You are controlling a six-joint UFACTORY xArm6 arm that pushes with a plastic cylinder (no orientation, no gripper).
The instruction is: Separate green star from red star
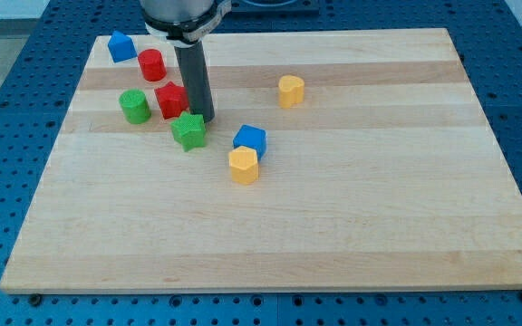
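Your rod has no jaws to open or close; my tip (201,119) rests just right of the gap between the red star (170,100) and the green star (188,131). You'll see a green cylinder (134,106) on the view's left of them.

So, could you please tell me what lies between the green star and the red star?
In the camera view, nothing: the green star and red star sit almost touching, with my tip just right of that gap.
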